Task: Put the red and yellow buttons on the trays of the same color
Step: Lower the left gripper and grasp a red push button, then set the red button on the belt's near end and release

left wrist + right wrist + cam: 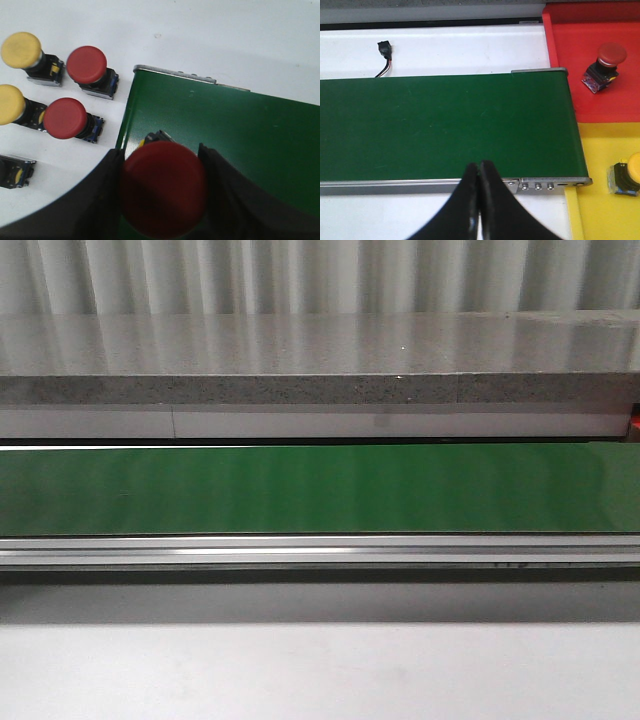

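One red button (pixel 162 187) clamped in my left gripper (pixel 162 195) over the green belt (pixel 240 130); my right gripper (pixel 479 205) pinched closed, empty.

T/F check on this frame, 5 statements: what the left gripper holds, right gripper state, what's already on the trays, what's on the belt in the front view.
1. The left gripper is shut on a red button. True.
2. The right gripper is open with a yellow button between its fingers. False: it is shut and holds nothing.
3. The red tray holds a red button. True.
4. The yellow tray has no button on it. False: a yellow button sits at its edge of the view.
5. In the front view the green belt carries two buttons. False: no button shows on it there.
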`<action>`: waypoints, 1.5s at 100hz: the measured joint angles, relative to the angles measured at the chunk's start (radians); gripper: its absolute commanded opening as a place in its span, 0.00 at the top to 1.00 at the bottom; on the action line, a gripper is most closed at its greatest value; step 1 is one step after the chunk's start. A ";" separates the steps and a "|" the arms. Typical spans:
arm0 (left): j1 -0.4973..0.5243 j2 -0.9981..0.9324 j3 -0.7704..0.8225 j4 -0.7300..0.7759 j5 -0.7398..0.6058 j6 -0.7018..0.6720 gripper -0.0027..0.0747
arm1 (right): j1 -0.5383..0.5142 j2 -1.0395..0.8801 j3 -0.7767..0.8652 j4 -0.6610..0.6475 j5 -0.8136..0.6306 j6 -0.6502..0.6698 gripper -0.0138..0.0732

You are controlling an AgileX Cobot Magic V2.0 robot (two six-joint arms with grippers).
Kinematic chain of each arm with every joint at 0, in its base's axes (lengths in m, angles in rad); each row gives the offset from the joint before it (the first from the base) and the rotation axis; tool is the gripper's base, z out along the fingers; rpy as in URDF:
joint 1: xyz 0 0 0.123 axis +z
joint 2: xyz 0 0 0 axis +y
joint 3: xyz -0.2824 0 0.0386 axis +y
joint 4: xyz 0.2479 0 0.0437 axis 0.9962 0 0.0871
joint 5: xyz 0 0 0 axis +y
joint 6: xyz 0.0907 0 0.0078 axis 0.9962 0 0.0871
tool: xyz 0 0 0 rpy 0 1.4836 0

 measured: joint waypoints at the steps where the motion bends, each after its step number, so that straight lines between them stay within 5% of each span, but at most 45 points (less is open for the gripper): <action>1: 0.000 0.003 0.000 0.000 0.000 0.000 0.99 | 0.000 0.000 0.000 0.000 0.000 0.000 0.92; 36: -0.004 0.095 -0.002 -0.004 0.011 0.002 0.95 | 0.000 0.000 0.000 0.000 0.000 0.000 0.92; 50: -0.004 0.095 -0.003 -0.004 0.021 0.002 0.69 | 0.000 0.000 0.000 0.000 0.000 0.000 0.92; 62: -0.004 0.095 -0.003 -0.004 0.035 0.002 0.35 | 0.000 0.000 0.000 0.000 0.000 0.000 0.92; 72: -0.004 0.095 -0.003 -0.006 0.037 0.002 0.22 | 0.000 0.000 0.000 0.000 0.000 0.000 0.92; 150: 0.012 -0.155 -0.005 -0.203 0.072 0.159 0.22 | 0.000 0.000 0.000 0.000 0.000 0.000 0.92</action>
